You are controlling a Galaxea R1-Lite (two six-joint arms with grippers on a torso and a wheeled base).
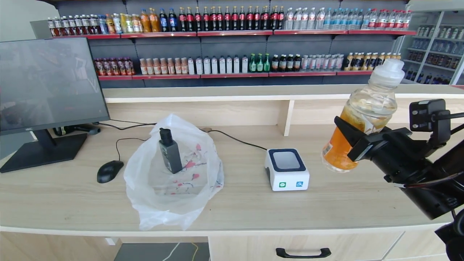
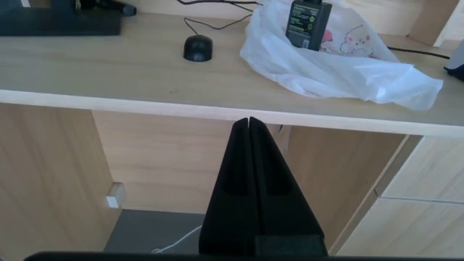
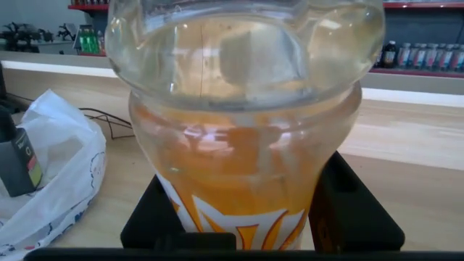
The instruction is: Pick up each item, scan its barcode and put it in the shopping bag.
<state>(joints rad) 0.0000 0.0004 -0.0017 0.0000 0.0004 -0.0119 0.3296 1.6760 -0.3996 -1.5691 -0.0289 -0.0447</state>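
Note:
My right gripper (image 1: pixel 357 139) is shut on an orange drink bottle (image 1: pixel 362 116) with a white cap, held tilted in the air to the right of the white barcode scanner (image 1: pixel 287 169). The same bottle (image 3: pixel 239 138) looms close in the right wrist view, between the black fingers (image 3: pixel 355 210). The translucent shopping bag (image 1: pixel 174 181) lies open on the counter left of the scanner, with a dark grey bottle (image 1: pixel 169 151) standing in it. My left gripper (image 2: pixel 249 129) hangs shut with nothing in it, in front of the counter's front edge (image 2: pixel 145 101), at about counter height.
A monitor (image 1: pixel 47 87) stands at the counter's left with a black mouse (image 1: pixel 109 171) beside the bag. Cables run along the back towards the scanner. A raised wooden ledge (image 1: pixel 253 92) backs the counter. Drink shelves line the far wall. A drawer handle (image 1: pixel 303 252) sits below the counter.

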